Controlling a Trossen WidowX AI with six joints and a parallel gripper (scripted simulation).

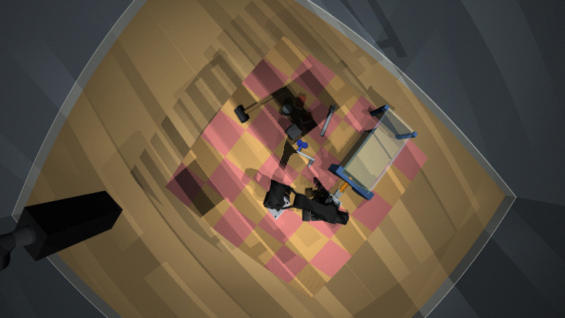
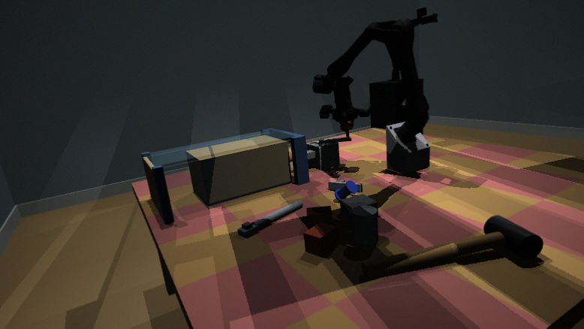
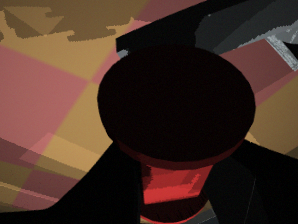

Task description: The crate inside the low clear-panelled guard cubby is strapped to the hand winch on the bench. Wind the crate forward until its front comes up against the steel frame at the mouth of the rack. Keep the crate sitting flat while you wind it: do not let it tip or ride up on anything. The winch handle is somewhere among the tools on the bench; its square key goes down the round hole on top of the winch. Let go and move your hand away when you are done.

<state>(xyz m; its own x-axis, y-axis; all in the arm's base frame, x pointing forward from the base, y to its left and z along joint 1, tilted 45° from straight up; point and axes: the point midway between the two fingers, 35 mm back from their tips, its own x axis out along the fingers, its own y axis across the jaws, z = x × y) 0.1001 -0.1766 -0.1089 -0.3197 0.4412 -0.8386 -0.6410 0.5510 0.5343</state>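
Observation:
My gripper point(image 2: 347, 123) point(image 3: 160, 132) is shut on the red grip of the winch handle point(image 2: 335, 140) point(image 3: 176, 102). The dark crank arm lies level just above the grey winch point(image 2: 329, 155); whether the key is fully down in the hole is hidden. In the overhead view my arm covers the gripper and part of the winch. An orange strap point(image 1: 345, 185) runs from the winch into the cubby point(image 1: 358, 184) point(image 2: 301, 161). The tan crate point(image 1: 365, 157) point(image 2: 249, 165) sits flat inside, its front close behind the blue frame at the mouth. I cannot tell if they touch.
A blue-knobbed crank point(image 1: 301, 144) point(image 2: 347, 188) lies between the winch and a grey block point(image 1: 293, 131). A silver bar tool point(image 1: 327, 123) point(image 2: 281, 214) lies beside the cubby. A grey cylinder point(image 2: 364, 228), red blocks point(image 2: 320, 241) and a mallet point(image 1: 242, 113) point(image 2: 513, 236) are farther off.

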